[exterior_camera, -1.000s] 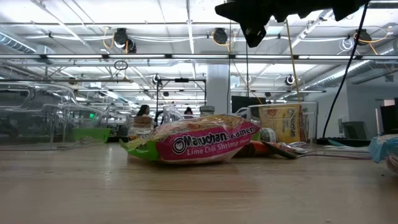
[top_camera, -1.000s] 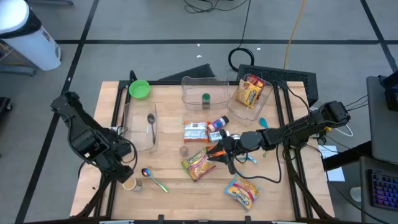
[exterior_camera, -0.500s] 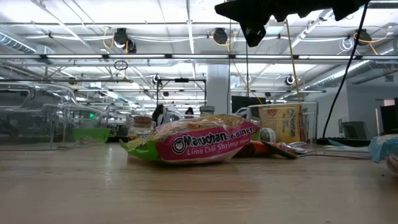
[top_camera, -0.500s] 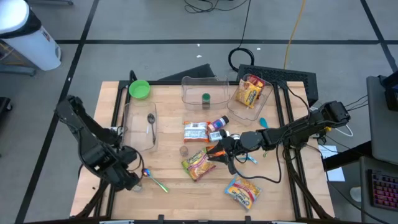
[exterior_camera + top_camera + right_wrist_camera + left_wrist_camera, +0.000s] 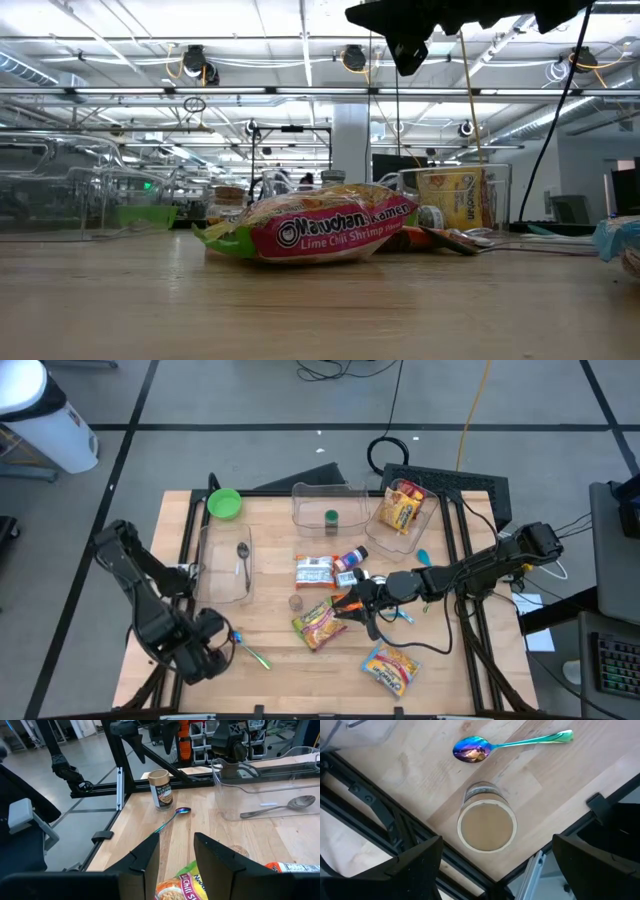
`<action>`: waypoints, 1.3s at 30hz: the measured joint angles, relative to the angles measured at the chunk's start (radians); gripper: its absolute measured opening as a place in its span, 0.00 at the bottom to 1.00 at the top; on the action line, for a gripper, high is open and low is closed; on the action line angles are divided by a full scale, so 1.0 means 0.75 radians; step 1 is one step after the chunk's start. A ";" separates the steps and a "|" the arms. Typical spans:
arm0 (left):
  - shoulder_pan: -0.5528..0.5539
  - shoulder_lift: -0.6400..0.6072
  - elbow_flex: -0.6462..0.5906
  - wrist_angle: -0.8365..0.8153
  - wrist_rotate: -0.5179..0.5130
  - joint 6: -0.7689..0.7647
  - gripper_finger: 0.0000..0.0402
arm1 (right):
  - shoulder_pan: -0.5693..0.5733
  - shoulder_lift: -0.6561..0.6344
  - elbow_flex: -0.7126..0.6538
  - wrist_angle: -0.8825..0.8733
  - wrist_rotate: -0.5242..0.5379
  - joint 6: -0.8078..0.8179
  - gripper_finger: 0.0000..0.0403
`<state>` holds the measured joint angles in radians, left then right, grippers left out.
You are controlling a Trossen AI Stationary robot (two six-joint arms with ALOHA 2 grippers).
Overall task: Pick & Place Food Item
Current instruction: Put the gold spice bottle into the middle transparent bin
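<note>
A small jar with a tan lid (image 5: 486, 822) stands upright on the table's near left corner, also seen in the right wrist view (image 5: 161, 789). My left gripper (image 5: 496, 845) hangs above it, pointing down, open wide, one finger on either side and clear of the jar; in the high view the gripper (image 5: 205, 650) hides the jar. A pink and green ramen packet (image 5: 318, 622) lies flat mid-table. My right gripper (image 5: 345, 605) hovers level above it (image 5: 175, 855), open, with nothing between its fingers.
An iridescent spoon (image 5: 510, 744) lies just beyond the jar. A clear bin with a metal spoon (image 5: 228, 565), a green bowl (image 5: 224, 504), two more clear bins (image 5: 328, 508) (image 5: 400, 508), a snack bar (image 5: 314, 570) and a packet (image 5: 390, 668) share the table.
My left gripper has gone toward the table's near edge and down, ending over the jar, which it now covers in the high view. It has stayed open.
</note>
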<state>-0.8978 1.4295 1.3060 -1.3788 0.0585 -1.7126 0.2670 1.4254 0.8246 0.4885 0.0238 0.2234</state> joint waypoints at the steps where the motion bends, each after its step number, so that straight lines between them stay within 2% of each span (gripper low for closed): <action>1: -0.003 0.005 0.000 0.000 -0.005 -0.001 0.94 | 0.000 0.000 0.000 0.000 0.000 0.000 0.29; 30: -0.030 0.014 -0.221 0.223 -0.005 -0.084 0.94 | 0.000 0.000 0.000 0.000 0.000 0.031 0.29; 39: -0.031 0.014 -0.306 0.303 0.052 -0.085 0.94 | 0.000 0.000 0.000 0.000 0.000 0.036 0.29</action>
<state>-0.9208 1.4399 1.0762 -1.1514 0.0978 -1.7767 0.2672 1.4254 0.8246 0.4885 0.0238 0.2501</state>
